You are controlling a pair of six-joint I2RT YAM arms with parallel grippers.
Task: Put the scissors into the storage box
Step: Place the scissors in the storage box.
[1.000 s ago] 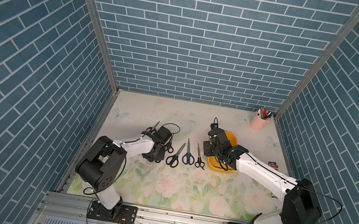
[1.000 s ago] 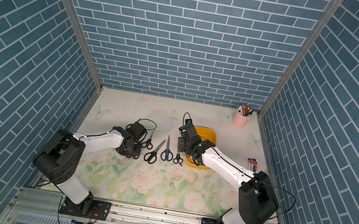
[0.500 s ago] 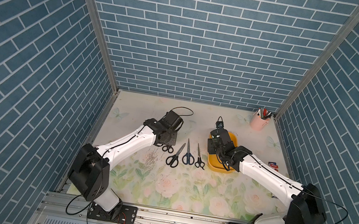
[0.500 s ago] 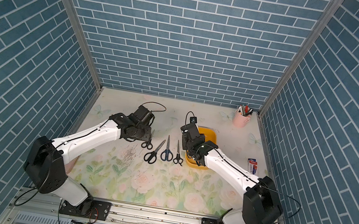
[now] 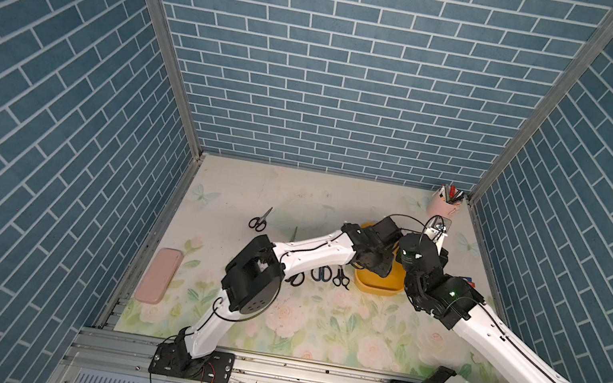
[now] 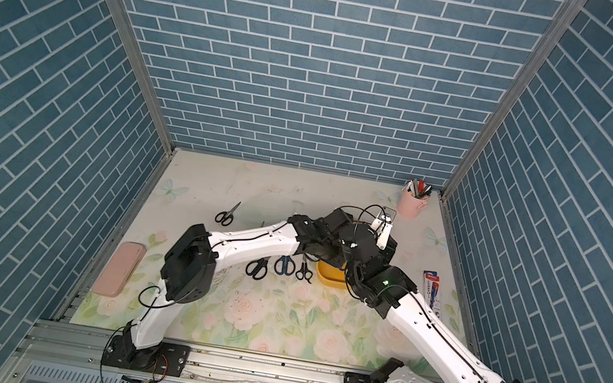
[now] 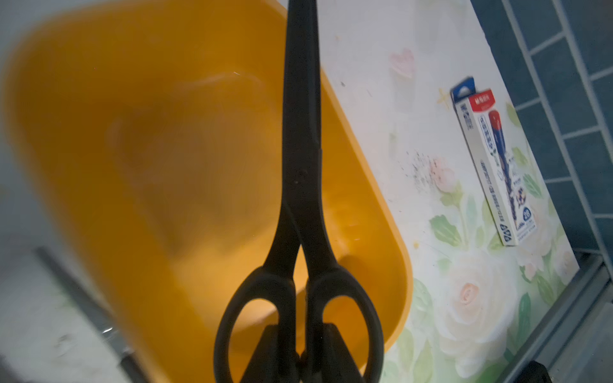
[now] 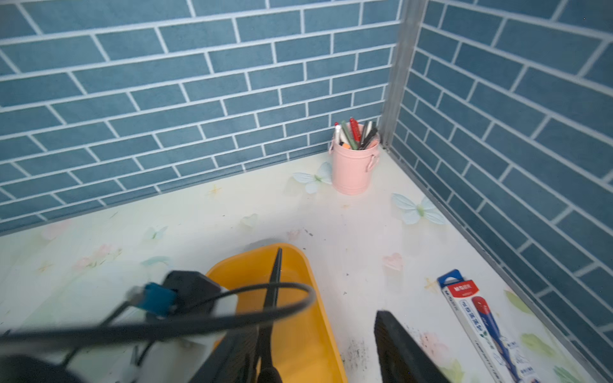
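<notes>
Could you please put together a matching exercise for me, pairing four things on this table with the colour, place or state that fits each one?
Things:
1. storage box
2. pen cup
3. flat case
4. large black scissors

Descriptions:
A. pink, lying flat by the table's left edge
B. blades shut, held in the left gripper
C. yellow-orange, below the left gripper
D. pink, standing upright in the far right corner

Right pairs: 1-C, 2-D, 3-A, 4-B.
</notes>
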